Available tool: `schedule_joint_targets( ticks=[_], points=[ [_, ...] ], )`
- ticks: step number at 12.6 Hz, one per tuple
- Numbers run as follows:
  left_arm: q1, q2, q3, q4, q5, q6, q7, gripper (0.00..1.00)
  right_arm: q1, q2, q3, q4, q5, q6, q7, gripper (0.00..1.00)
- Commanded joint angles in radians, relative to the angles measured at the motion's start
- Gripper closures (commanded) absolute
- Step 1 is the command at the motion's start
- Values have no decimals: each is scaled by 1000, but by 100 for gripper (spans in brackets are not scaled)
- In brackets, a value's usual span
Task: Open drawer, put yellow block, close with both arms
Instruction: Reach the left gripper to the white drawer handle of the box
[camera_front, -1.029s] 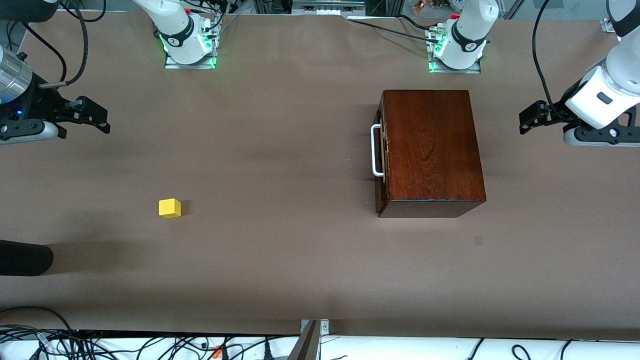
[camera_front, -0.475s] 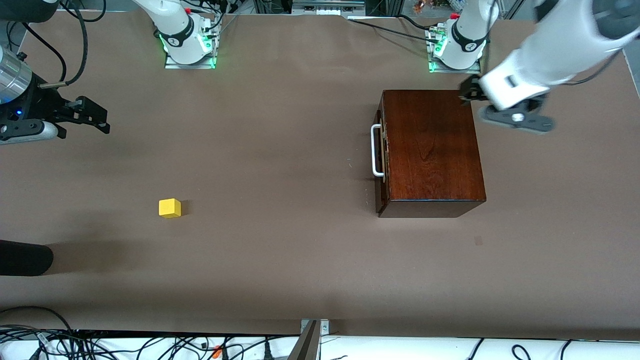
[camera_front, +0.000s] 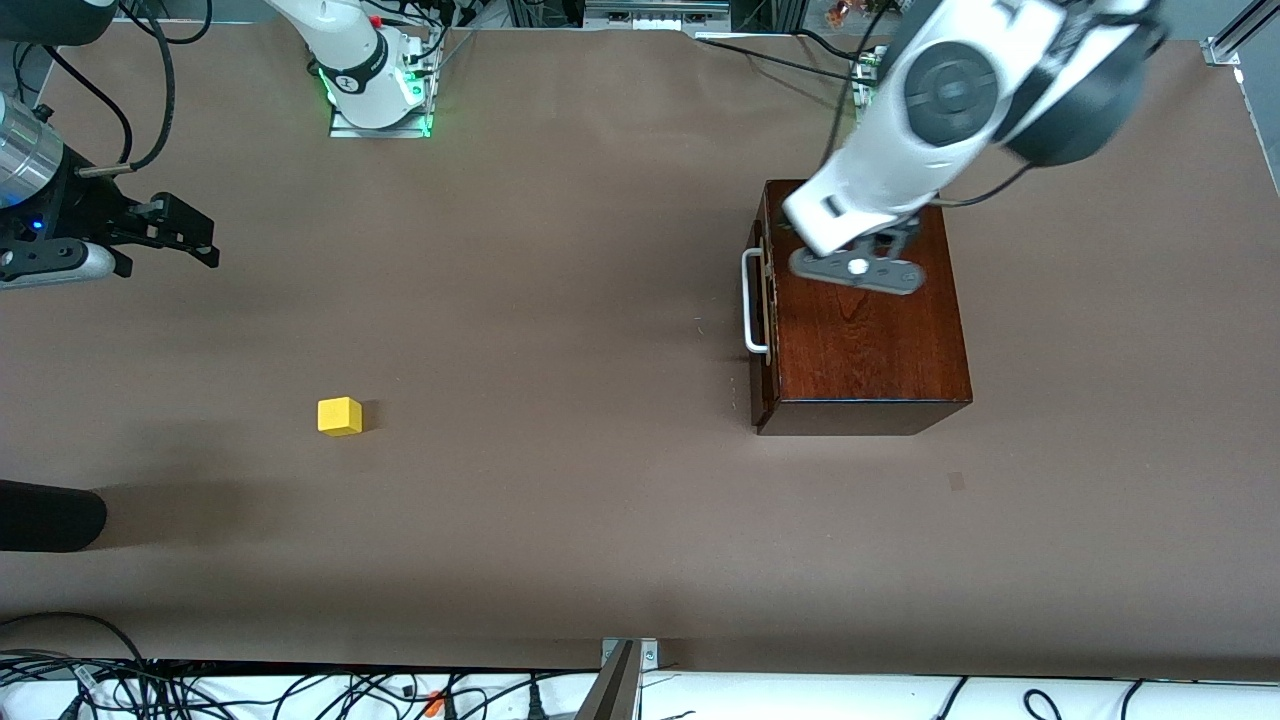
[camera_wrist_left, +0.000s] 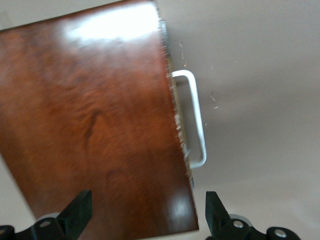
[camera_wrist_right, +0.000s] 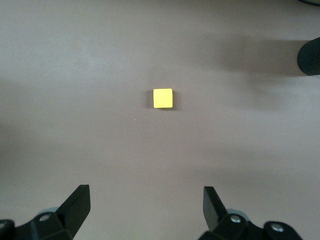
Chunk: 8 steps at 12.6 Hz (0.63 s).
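Left pincer, seemingly spread, over drawer

Yellow block, mahogany box, white handle.

Bare table surrounds yellow block; nothing fronts drawer handle.

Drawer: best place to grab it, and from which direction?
Grip the white handle at mid-bar. It stands off the drawer front, facing the right arm's end of the table, leaving a finger gap. Come from above with fingers straddling the bar. The left gripper, open over the box, seems best placed.
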Motion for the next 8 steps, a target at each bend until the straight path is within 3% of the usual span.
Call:
schedule_joint_targets(
  ticks=[1,4,8],
  points=[
    [-154,96,-4,39,164,42,-137,0,-8,10,4,22,16,-8,14,0],
    [-239,176,-3,30,192,112,-346,0,-8,10,4,22,16,-8,14,0],
    [-267,239,-3,24,219,175,-435,0,-8,10,2,22,16,-12,14,0]
  ],
)
